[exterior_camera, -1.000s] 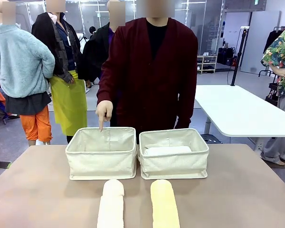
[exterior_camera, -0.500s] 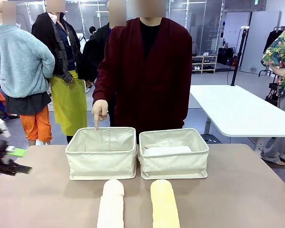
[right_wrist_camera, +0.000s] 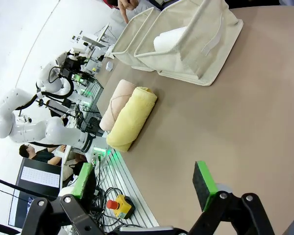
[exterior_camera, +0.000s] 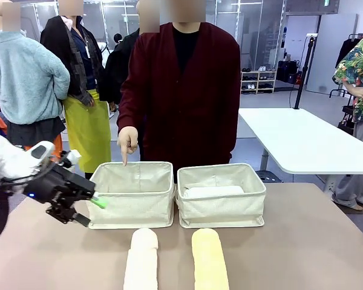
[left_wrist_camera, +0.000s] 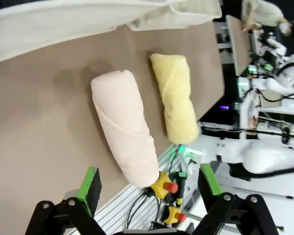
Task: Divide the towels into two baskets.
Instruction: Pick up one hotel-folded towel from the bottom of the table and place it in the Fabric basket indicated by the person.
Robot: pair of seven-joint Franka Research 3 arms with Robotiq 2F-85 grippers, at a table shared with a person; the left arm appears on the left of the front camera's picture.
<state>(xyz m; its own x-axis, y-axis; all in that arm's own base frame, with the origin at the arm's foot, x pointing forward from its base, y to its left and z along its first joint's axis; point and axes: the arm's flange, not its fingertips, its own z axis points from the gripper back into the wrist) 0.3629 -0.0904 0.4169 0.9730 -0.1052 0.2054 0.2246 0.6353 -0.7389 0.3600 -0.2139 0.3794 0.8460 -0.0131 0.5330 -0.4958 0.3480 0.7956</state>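
Observation:
Two cream baskets stand side by side at mid-table, the left basket (exterior_camera: 130,196) and the right basket (exterior_camera: 221,199). A white towel (exterior_camera: 212,191) lies in the right one. In front of them lie a cream-peach towel (exterior_camera: 141,260) and a pale yellow towel (exterior_camera: 209,260). My left gripper (exterior_camera: 93,212) hovers open beside the left basket's front-left corner, holding nothing. Its wrist view looks past the open left gripper (left_wrist_camera: 149,183) at the peach towel (left_wrist_camera: 125,127) and yellow towel (left_wrist_camera: 179,100). My right gripper (right_wrist_camera: 144,178) is open over bare table, well away from the yellow towel (right_wrist_camera: 130,120) and the baskets (right_wrist_camera: 196,44).
A person in a dark red cardigan stands behind the baskets, with a hand (exterior_camera: 127,142) pointing a finger down at the left basket's far rim. The brown table (exterior_camera: 302,241) has free room on both sides of the towels. A white table (exterior_camera: 302,139) stands beyond, at the right.
My left arm has swung in from the left edge to the left basket's front-left corner. The person's pointing hand stays over the left basket. The towels and baskets have not moved.

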